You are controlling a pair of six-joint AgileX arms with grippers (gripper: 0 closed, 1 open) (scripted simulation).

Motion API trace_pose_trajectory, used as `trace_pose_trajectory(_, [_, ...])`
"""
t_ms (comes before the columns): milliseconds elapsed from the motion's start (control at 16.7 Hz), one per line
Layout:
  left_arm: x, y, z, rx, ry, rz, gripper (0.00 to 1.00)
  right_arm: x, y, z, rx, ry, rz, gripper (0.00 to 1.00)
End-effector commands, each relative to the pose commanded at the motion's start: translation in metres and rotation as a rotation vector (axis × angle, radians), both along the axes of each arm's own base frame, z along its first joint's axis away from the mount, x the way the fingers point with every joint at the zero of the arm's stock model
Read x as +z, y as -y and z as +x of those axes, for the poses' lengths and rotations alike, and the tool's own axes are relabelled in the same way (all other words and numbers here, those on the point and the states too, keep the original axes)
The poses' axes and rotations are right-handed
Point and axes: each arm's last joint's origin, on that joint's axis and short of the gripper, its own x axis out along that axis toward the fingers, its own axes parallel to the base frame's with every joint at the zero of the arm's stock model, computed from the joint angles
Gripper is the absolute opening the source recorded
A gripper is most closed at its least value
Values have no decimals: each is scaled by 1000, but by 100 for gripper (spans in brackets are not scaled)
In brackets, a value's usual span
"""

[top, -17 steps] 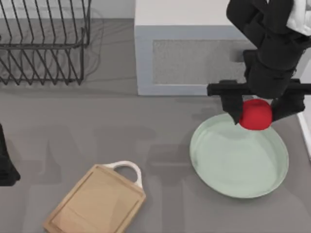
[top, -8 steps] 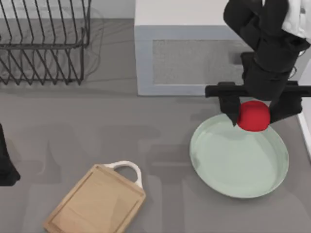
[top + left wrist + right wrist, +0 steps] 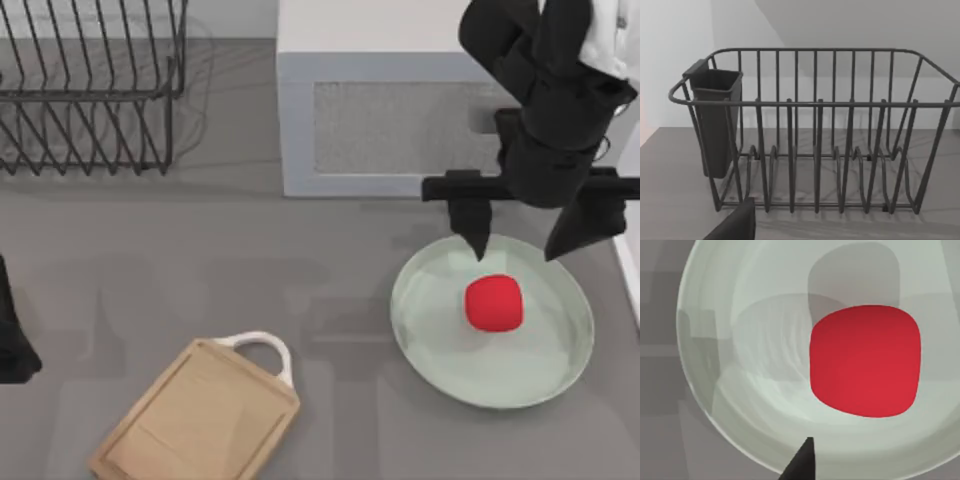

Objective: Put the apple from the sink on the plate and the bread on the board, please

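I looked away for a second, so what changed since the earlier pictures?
The right gripper opened and let go of the apple, which dropped onto the plate. The board, the dish rack and the parked left arm at the table's left edge stayed put.

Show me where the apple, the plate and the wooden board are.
apple [image 3: 493, 303]: top view, middle of its red top.
plate [image 3: 430, 342]: top view, bare left inner rim.
board [image 3: 200, 415]: top view, middle of the wood face.

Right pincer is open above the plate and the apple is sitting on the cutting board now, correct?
Not quite. The right pincer is open above the plate, but the apple sits on that plate, not on the cutting board, which is bare. The top view shows it.
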Motion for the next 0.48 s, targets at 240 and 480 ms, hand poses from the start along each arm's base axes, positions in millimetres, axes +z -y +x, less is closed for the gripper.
trace_pose_trajectory(240, [0, 0, 0, 0, 0, 0, 100, 0, 0, 0, 0, 0, 0, 100])
trace_pose_trajectory(480, [0, 0, 0, 0, 0, 0, 100, 0, 0, 0, 0, 0, 0, 100])
